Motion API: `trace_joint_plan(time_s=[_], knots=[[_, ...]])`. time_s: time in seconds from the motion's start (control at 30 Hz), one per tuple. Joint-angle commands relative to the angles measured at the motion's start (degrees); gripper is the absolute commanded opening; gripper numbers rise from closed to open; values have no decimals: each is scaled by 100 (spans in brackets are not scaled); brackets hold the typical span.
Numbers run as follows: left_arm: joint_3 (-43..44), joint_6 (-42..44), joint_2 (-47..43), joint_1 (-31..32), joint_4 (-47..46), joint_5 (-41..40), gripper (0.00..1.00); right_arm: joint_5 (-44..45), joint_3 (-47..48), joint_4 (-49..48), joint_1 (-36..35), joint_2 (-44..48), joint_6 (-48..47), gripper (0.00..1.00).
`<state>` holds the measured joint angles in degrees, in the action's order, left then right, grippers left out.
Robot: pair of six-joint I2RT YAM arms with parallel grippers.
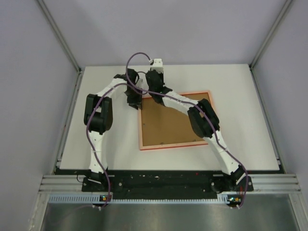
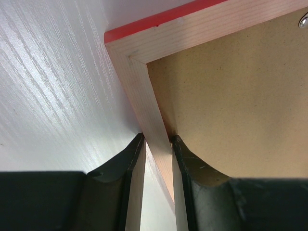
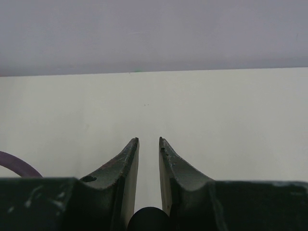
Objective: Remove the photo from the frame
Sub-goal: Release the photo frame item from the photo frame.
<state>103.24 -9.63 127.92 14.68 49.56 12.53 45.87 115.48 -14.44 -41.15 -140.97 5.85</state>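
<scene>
White tabletop (image 1: 101, 154), pale woodgrain surface, set between light grey walls; my two arms are bolted at its near edge.

Frame (image 1: 144, 147): thin red rectangle lying face down, flat on the tabletop, right of centre and slightly turned. From above, a pale pinkish rim shows around the back; up close in my left wrist view the rim is bare light wood with a mitred corner and a red outer edge.

Backing board (image 1: 163, 127): plain brown sheet filling the back of the frame, sitting inside the rim. A small metal clip (image 2: 303, 21) shows at its edge in the left wrist view.

Photo: not visible in any view; with the frame face down and the board in place, I cannot tell where it lies.

Left hand (image 2: 158, 140): at the frame's far left corner, grasping the wooden rim of the frame, one finger (image 2: 126, 161) on the outer side against the tabletop, the other on the inner side over the backing board.

Right hand (image 3: 148, 140): raised over the far edge of the frame near the left hand, pointing across bare tabletop toward the back wall. Its fingers are nearly together, a narrow gap between the tips, a dark, round-ended thing between them.

Purple cable (image 1: 137, 55): loops above my wrists.
</scene>
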Motion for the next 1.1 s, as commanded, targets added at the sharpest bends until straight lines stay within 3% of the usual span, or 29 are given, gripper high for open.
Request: trace_joint_plan(time_s=[0.0, 0.37, 0.83, 1.07], knots=[[-155, 216, 348, -70, 45, -691, 25, 309, 27, 459, -7, 342, -84, 0], [-129, 189, 374, -79, 54, -674, 25, 739, 246, 740, -95, 254, -329, 0], [-120, 181, 392, -79, 54, -682, 25, 397, 827, 1242, -166, 16, -541, 0], [-120, 180, 392, -79, 54, -673, 24, -570, 703, 1189, -174, 96, -181, 0]])
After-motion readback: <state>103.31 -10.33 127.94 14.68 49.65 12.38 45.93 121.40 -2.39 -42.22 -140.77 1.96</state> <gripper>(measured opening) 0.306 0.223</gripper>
